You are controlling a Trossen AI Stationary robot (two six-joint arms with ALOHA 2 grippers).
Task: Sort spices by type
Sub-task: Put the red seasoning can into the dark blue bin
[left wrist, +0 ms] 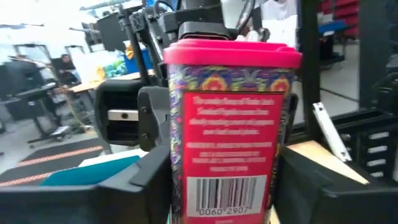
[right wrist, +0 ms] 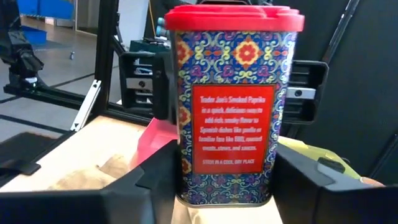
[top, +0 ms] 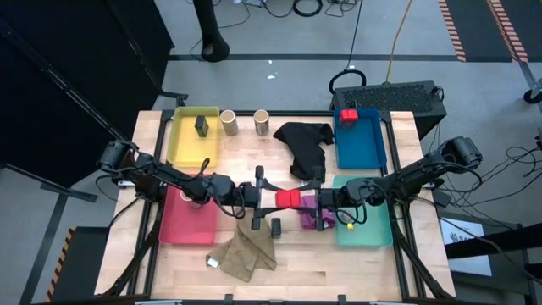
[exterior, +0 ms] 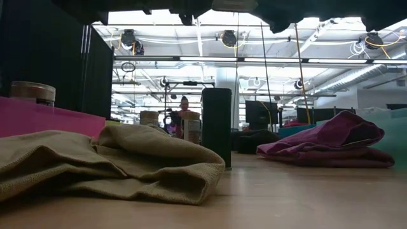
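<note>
Biggest stuff first: the table (top: 356,263) has four trays, yellow (top: 178,135) and red (top: 188,227) on the left arm's side, blue (top: 360,148) and teal (top: 373,233) on the right's. There are also three cloths lying about: black (top: 305,144), khaki (top: 248,252) and purple (top: 306,203).

Both arms meet mid-table. The left gripper (top: 254,196) and right gripper (top: 318,203) face each other with the red spice tin (top: 288,199) upright between them, off the wood. Each wrist camera shows the tin sitting right in that gripper's own jaws with the other gripper just behind it. Honestly I can't tell which one has the real squeeze on it, or if both do.

Looks like a handover to me, and that's the risky bit. If one lets go before the other has clamped properly, the tin drops onto the purple cloth or the table and tips over. If both hang on and pull, it could twist out.

Small stuff: one red box (top: 347,114) already sits in the blue tray, a dark block (top: 201,126) is in the yellow one, and another block (top: 276,227) stands by the khaki cloth. Two tan cylinders (top: 229,123) are still unsorted.
</note>
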